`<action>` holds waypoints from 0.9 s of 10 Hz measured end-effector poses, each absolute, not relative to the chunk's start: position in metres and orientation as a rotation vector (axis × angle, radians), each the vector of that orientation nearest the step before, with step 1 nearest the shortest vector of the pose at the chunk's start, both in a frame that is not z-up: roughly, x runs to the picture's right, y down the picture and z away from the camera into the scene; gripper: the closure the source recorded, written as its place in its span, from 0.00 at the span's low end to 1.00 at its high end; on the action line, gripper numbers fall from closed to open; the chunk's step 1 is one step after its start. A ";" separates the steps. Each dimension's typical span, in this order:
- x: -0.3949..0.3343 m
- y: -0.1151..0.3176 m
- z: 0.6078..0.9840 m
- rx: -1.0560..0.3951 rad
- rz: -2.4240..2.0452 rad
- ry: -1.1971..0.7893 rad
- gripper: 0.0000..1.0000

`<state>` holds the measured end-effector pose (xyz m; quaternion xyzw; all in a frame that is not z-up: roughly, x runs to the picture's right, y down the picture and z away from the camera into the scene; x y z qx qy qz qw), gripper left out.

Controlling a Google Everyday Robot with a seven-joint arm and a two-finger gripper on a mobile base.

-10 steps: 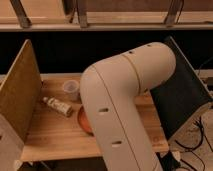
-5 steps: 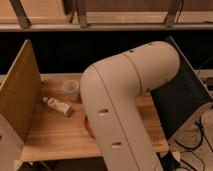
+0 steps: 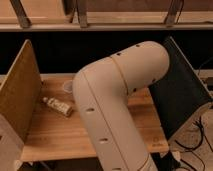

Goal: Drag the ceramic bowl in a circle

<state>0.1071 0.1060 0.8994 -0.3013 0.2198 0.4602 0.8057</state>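
Note:
My big white arm (image 3: 107,107) fills the middle of the camera view and bends over the wooden table (image 3: 55,137). The ceramic bowl is hidden behind the arm. The gripper is also out of sight behind the arm's bulk, and it is shut. Whether it touches the bowl cannot be seen.
A small clear plastic cup (image 3: 67,86) stands at the table's back, just left of the arm. A small bottle (image 3: 58,106) lies on its side at the left. A brown board (image 3: 17,95) walls the left side and a dark panel (image 3: 181,95) the right.
The arm has swung left over the table. The orange bowl edge that showed beside it a second ago is now fully covered.

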 end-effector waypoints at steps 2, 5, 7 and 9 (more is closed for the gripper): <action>0.074 0.097 0.914 -0.655 0.959 0.430 1.00; 0.014 0.092 0.919 -0.698 0.892 0.341 1.00; -0.020 0.095 0.905 -0.723 0.845 0.270 1.00; -0.033 0.108 0.885 -0.750 0.815 0.242 1.00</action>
